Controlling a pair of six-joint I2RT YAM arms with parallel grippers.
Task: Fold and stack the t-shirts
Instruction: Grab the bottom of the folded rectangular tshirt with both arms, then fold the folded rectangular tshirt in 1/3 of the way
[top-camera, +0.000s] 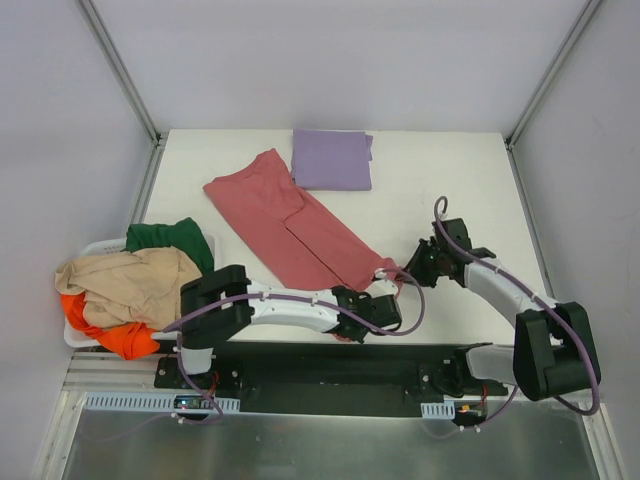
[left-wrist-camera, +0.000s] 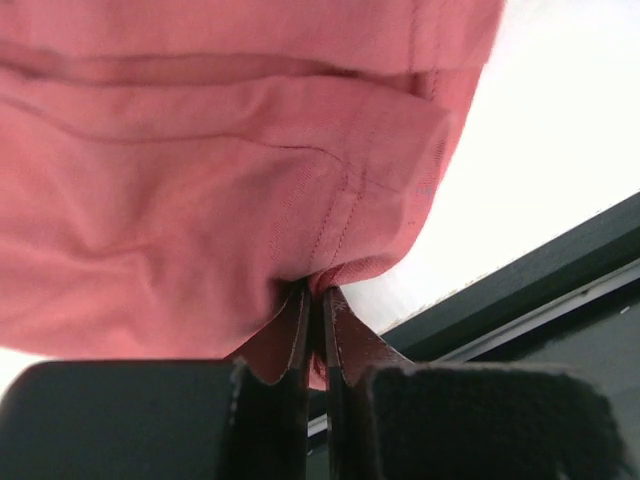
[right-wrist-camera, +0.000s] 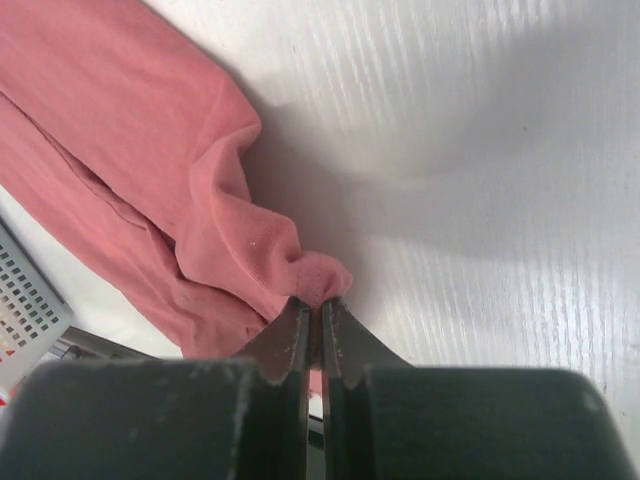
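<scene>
The left fingers (left-wrist-camera: 303, 325) clamp the pink shirt (left-wrist-camera: 200, 180) by its hem; the right fingers (right-wrist-camera: 300, 335) pinch a bunched corner above the surface (right-wrist-camera: 480, 150).

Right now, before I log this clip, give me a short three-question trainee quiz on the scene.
1. True or false: the left fingers and right fingers are both shut on the red t-shirt.
2. Where does the folded purple t-shirt lie? A) beside the arm bases B) at the far edge of the table C) under the left arm.
3. Name the three colours of the clothes piled in the white basket.
Key: 1 true; 2 B; 3 green, tan, orange.
</scene>
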